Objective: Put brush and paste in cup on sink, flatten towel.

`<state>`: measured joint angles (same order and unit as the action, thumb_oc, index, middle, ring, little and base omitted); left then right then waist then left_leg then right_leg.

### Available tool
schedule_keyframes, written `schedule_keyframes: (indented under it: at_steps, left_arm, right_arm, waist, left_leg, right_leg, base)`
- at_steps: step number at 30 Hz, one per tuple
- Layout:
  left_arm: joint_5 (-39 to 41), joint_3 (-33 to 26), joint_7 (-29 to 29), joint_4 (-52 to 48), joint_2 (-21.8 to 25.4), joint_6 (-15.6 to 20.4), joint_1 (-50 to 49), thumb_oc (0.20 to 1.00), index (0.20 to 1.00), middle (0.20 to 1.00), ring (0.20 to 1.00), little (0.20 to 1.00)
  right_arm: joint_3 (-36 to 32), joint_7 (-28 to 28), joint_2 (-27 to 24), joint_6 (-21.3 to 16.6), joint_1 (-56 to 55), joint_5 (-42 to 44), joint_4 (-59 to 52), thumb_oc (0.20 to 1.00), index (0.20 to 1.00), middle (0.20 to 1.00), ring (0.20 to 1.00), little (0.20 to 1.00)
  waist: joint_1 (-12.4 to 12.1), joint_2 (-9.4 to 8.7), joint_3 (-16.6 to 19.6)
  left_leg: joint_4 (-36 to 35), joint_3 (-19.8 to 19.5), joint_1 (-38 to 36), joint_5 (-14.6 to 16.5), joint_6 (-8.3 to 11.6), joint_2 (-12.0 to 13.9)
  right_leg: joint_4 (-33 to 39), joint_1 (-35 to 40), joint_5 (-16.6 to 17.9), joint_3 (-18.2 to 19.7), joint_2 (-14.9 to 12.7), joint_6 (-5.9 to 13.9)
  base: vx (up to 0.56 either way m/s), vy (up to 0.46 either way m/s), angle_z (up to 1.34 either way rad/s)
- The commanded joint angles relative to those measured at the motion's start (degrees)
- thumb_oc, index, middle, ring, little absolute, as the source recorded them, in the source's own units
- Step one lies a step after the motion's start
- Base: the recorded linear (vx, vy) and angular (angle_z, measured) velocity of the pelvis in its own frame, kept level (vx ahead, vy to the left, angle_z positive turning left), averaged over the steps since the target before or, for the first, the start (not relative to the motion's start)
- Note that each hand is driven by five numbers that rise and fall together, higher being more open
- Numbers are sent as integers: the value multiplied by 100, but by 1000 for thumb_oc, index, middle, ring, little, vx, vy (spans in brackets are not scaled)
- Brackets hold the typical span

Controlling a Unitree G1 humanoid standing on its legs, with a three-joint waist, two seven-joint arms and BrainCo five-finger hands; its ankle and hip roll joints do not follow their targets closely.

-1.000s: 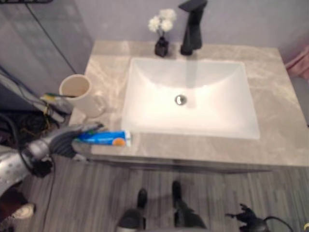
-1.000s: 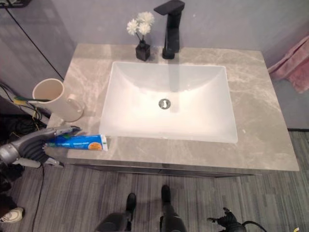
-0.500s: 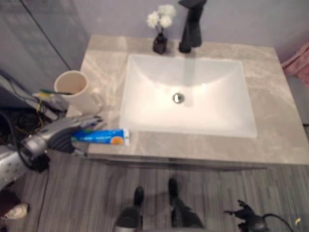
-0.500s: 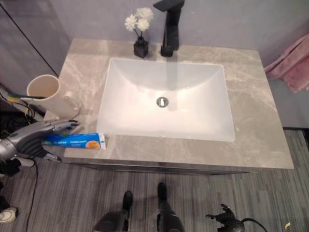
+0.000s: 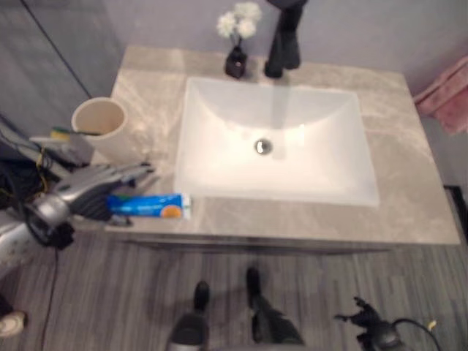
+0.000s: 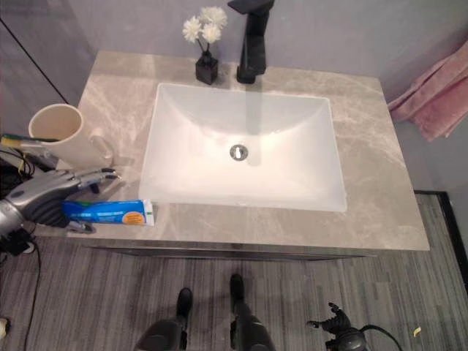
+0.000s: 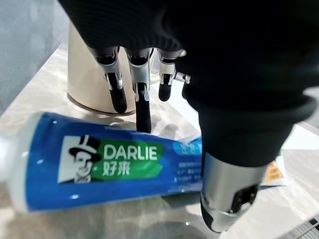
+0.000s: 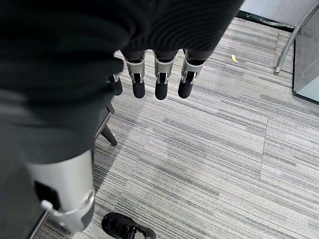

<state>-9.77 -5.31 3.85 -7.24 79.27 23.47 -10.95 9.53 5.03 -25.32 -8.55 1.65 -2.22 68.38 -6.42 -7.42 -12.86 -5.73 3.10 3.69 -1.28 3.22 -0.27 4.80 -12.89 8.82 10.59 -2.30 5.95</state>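
One robot hand (image 7: 164,59), its fingers spread loosely, hovers over the toothpaste (image 7: 114,164), gripping nothing.

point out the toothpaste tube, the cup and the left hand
toothpaste tube (image 6: 110,213), right eye view, middle of the blue body
cup (image 6: 64,139), right eye view, outer cream wall
left hand (image 6: 45,193), right eye view, back of the hand

The left hand (image 6: 45,199) is seen at the counter's (image 6: 380,183) front left corner, its fingers (image 6: 99,175) stretched out and relaxed. The paste (image 6: 108,213) lies just below the fingers, flat on the counter. The cup (image 6: 64,135) stands just beyond the fingertips, a brush (image 6: 18,140) sticking out of it. The basin (image 6: 241,150) is set past the fingertips, a towel (image 6: 433,99) hanging far beyond it.
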Motion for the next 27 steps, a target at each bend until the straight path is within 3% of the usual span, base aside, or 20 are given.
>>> schedule_keyframes:
  at_steps: [1,8,9,10,11,12,27]
  left_arm:
    - [-719,168,211,257,-33,-137,-731,1000,1000,1000,1000,1000]
    - [-1205,10,179,91,-615,-286,-977,1000,1000,1000,1000,1000]
    - [-1214,31,172,101,-622,-285,-956,912,912,912,912,912]
    - [-1333,104,156,184,-697,-316,-952,354,354,354,354,354]
    - [-1344,124,147,196,-702,-314,-935,354,354,354,354,354]
    - [-1413,311,235,345,-812,-388,-903,200,200,200,200,200]
    - [-2046,1283,378,1077,-1289,-610,-506,200,200,200,200,200]
  right_arm:
    - [212,158,-110,-54,-43,70,39,1000,1000,1000,1000,1000]
    - [109,233,60,6,2,116,200,1000,1000,1000,1000,1000]
    - [107,234,55,6,4,117,202,1000,1000,1000,1000,1000]
    - [101,256,60,12,23,122,188,1000,1000,1000,1000,1000]
    - [100,257,57,13,22,122,188,1000,1000,1000,1000,1000]
    - [108,280,50,28,60,119,197,1000,1000,1000,1000,1000]
    - [-264,273,-9,152,81,416,532,1000,1000,1000,1000,1000]
  waist:
    - [-25,-205,88]
    - [-105,-162,44]
    - [-103,-156,44]
    - [-105,-138,43]
    - [-104,-135,44]
    - [-88,-124,39]
    - [-80,12,88]
  left_leg:
    - [73,-114,1,216,-217,-3]
    - [73,-164,19,227,-238,-23]
    - [73,-166,20,227,-238,-24]
    - [73,-174,21,231,-244,-35]
    - [73,-175,22,231,-244,-35]
    - [73,-169,25,235,-245,-41]
    - [73,-119,58,248,-216,-14]
  right_leg:
    - [-48,-461,493,78,-494,674]
    - [-45,-450,444,37,-513,633]
    - [-45,-450,443,35,-514,633]
    - [-48,-452,435,24,-516,629]
    - [-48,-452,435,23,-517,629]
    - [-50,-456,431,20,-523,629]
    - [-42,-495,385,7,-527,590]
  base:
    - [0,0,0]
    - [0,0,0]
    - [0,0,0]
    - [0,0,0]
    - [0,0,0]
    - [0,0,0]
    - [7,-5,-2]
